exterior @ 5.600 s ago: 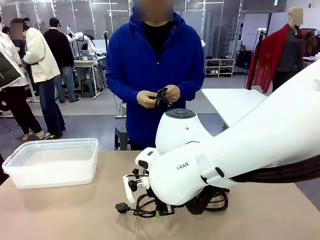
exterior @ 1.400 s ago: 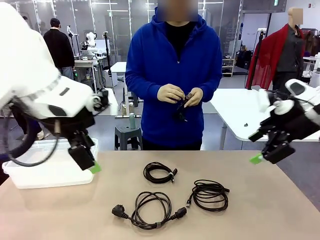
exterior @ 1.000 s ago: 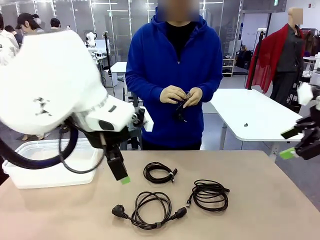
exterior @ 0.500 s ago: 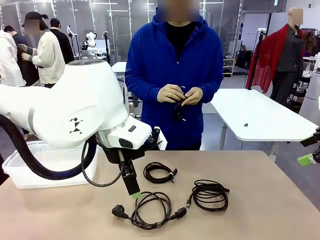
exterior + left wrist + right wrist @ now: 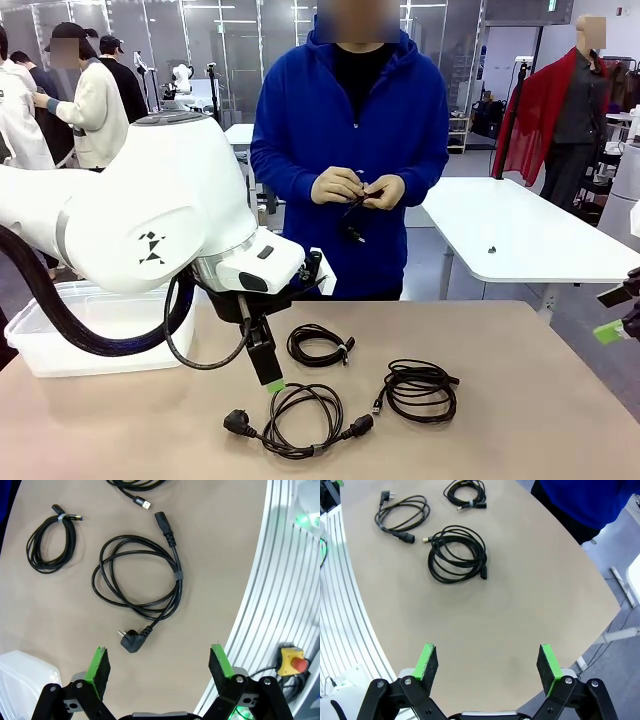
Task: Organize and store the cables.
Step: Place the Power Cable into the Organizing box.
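Three coiled black cables lie on the tan table (image 5: 520,430): a small tied coil (image 5: 340,350), a power cord (image 5: 300,452) with chunky plugs, and a USB coil (image 5: 420,370). My left gripper (image 5: 268,368) hangs open well above the power cord's far edge. The left wrist view has the power cord (image 5: 177,574) ahead of the open left gripper (image 5: 159,672), its plug (image 5: 131,641) nearest and the small coil (image 5: 70,537) beyond. My right gripper (image 5: 618,318) is open at the table's right edge. From the open right gripper (image 5: 490,667), the USB coil (image 5: 479,555) lies far ahead. The person holds another cable (image 5: 355,215) in both hands.
A clear plastic bin (image 5: 40,350) stands at the table's left, partly behind my left arm; its corner (image 5: 20,675) shows in the left wrist view. The person in blue (image 5: 350,130) stands at the far edge. A white table (image 5: 520,230) is behind on the right.
My left arm has swung in from the left and come down over the power cord. My right arm has pulled back to the right edge. The power cord has shifted a little, and my right gripper has let it go.
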You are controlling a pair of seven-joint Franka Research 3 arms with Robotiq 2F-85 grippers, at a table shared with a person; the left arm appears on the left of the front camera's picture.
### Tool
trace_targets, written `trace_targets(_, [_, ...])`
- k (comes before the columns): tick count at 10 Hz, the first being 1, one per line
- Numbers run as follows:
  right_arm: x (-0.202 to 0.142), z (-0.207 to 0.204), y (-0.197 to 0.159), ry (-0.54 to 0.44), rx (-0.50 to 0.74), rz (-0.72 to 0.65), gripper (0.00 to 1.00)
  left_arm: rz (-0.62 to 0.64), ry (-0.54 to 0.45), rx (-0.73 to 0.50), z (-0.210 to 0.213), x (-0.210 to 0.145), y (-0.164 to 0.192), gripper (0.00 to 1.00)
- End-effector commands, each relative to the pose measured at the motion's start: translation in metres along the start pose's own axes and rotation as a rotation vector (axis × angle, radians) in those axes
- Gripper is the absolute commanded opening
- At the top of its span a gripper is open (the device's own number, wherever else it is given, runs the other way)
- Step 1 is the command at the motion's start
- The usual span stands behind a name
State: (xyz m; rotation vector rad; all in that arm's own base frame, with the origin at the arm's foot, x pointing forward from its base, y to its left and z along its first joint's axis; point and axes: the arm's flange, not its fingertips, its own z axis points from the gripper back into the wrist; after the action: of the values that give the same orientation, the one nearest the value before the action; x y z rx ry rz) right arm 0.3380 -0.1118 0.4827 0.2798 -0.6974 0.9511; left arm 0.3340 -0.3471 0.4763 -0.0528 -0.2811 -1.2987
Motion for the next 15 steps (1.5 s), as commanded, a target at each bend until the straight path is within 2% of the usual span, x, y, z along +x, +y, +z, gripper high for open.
trace_targets(1, [0.001,0.004,0.002,-0.011,-0.005,0.004,1.0,-0.002,0.01,-0.009,-0.005,-0.001,-0.001,1.0])
trace_targets(4, [0.001,0.004,0.002,-0.011,-0.005,0.004,1.0,-0.001,0.006,-0.005,-0.003,0.0,-0.001,1.0])
trace_targets(5, [0.001,0.004,0.002,-0.011,-0.005,0.004,1.0,0.009,-0.013,-0.004,-0.014,0.006,0.0,1.0])
trace_targets(8, [0.001,0.004,0.002,-0.011,-0.005,0.004,1.0,-0.045,0.024,0.004,-0.046,0.031,-0.003,1.0])
trace_targets(15, [0.001,0.004,0.002,-0.011,-0.005,0.004,1.0,-0.062,0.094,0.01,-0.106,0.044,-0.03,1.0])
